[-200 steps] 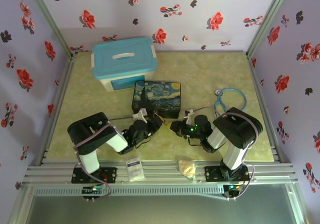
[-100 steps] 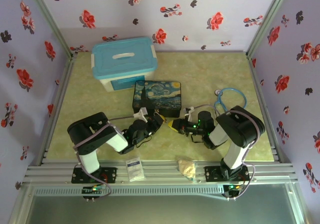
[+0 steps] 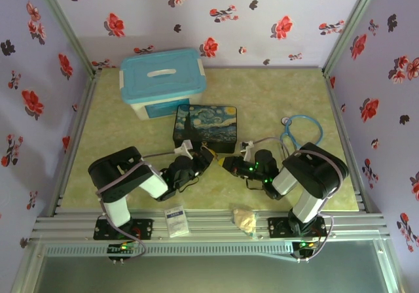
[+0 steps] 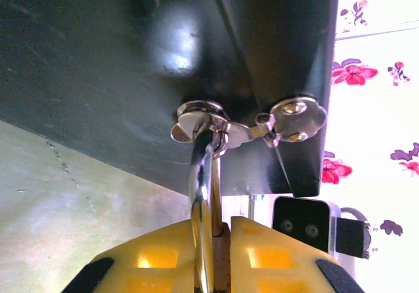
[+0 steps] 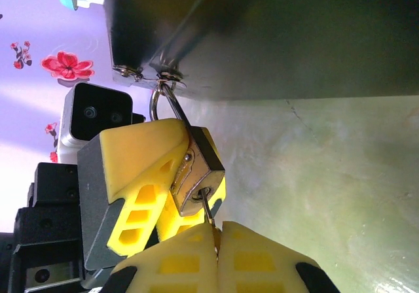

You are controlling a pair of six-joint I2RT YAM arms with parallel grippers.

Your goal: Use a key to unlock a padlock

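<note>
Padlock [image 5: 200,169] hung on the hasp [image 4: 262,126] of the painted box [image 5: 294,31], body pinched in the left gripper [image 4: 219,270]. Key [image 5: 209,213] nipped between the closed fingers of the right gripper [image 5: 217,257], tip at the keyhole (seemingly a little way in). Push straight along the keyway, then twist without dragging the lock sideways. Little room: box wall and desk [image 5: 314,162] close by. Blue-lidded tub [image 3: 162,77] and tube loop [image 3: 302,131] well apart.

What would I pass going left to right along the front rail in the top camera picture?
left arm's base → small white packet → crumpled tan lump → right arm's base
</note>
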